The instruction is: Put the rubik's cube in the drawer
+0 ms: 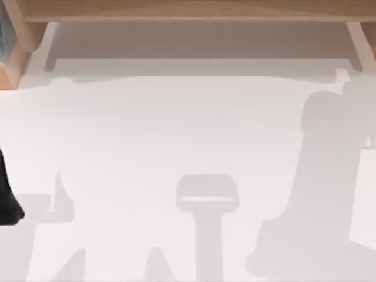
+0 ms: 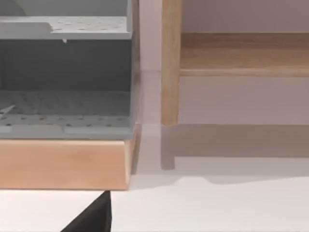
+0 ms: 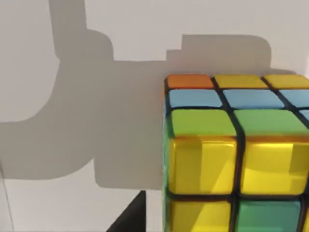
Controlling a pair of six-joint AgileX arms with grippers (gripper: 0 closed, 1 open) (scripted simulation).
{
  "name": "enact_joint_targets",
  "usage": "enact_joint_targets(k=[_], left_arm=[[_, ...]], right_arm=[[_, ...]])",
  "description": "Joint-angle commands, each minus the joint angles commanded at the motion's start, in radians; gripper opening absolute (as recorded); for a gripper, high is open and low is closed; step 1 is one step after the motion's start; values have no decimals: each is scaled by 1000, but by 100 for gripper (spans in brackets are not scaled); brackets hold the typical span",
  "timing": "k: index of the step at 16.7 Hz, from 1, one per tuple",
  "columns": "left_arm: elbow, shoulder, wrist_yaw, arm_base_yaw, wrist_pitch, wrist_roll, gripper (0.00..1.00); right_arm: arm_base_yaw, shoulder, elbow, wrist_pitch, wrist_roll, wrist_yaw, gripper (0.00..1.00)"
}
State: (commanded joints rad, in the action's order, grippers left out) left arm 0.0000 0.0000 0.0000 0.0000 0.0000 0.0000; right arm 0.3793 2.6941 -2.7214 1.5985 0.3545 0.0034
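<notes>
Rubik's cube (image 3: 236, 159) close before right hand (tabletop)

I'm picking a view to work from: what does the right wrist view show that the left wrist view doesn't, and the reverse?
Right wrist view: the rubik's cube, standing on the white table amid arm shadows. Left wrist view: a grey perforated drawer unit on a wooden base, beside a wooden post and rail. Shared: the white tabletop and a dark wedge at the bottom edge.
</notes>
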Motion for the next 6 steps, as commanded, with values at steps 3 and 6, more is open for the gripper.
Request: enact_joint_targets(k=[3, 6], left_arm=[[0, 0, 0, 0, 0, 0, 100], [0, 0, 0, 0, 0, 0, 100]], right_arm=[[0, 0, 0, 0, 0, 0, 100], [0, 0, 0, 0, 0, 0, 100]])
